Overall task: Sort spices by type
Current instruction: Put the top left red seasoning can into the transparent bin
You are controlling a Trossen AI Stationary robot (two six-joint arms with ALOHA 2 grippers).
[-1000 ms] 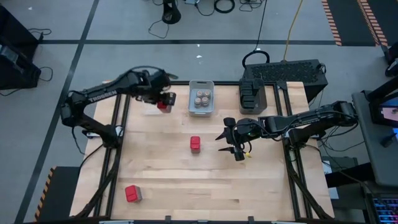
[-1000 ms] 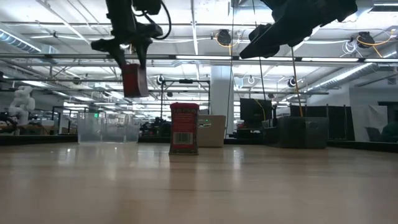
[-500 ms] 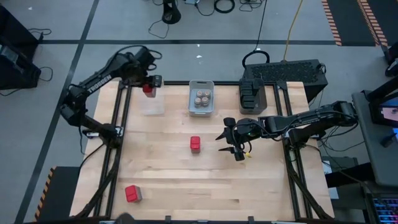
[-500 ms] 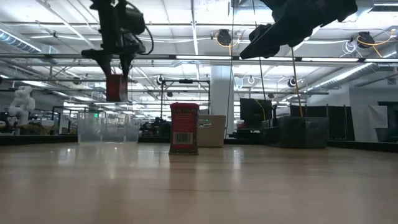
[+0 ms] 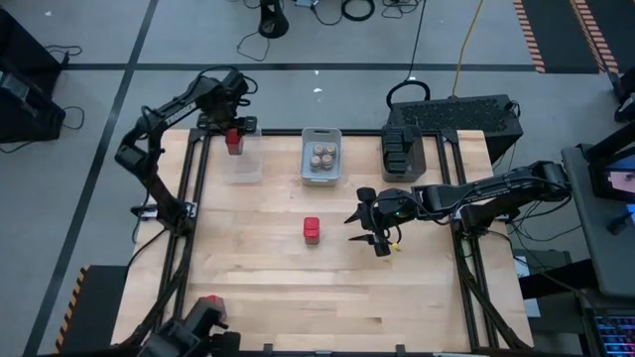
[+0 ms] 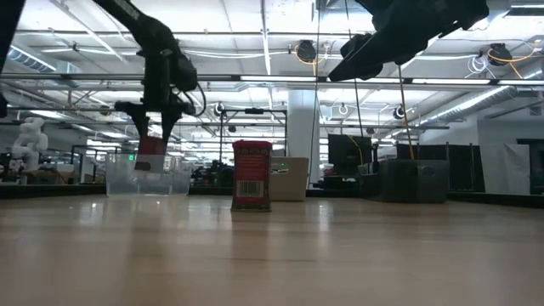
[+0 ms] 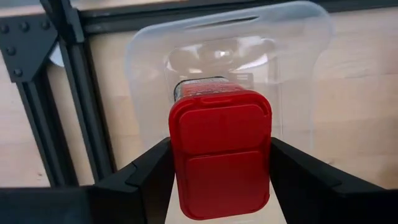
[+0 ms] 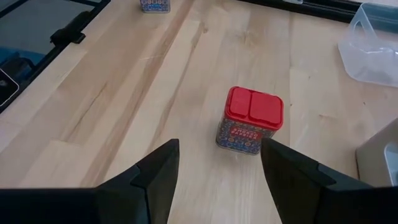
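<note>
My left gripper is at the table's far left, above the clear bin, and is shut on a red-lidded spice box. In the low view that box hangs at the height of the clear bin's rim. My right gripper hovers open, right of a second red box that stands upright on its base mid-table. A third red box sits near the near-left corner, partly hidden. Round brown-topped jars fill the grey bin. Dark blocks sit in the dark bin. My left gripper pinches the red box between its two fingers, one finger on each side of the red lid. The fingers come from above, pointing down. The box is lifted clear and hangs below them over the clear bin, slightly tilted.
The three bins line the far edge. A dark object reaches in over the near-left corner of the table. Bare wood lies between the middle red box and the near edge. Black frame rails run along the left of the clear bin.
My left gripper has carried the red box toward the table's far-left corner, from beside the grey bin to above the clear bin, and has come down to its rim. It has stayed shut on the box. A dark object has come in at the near-left corner.
</note>
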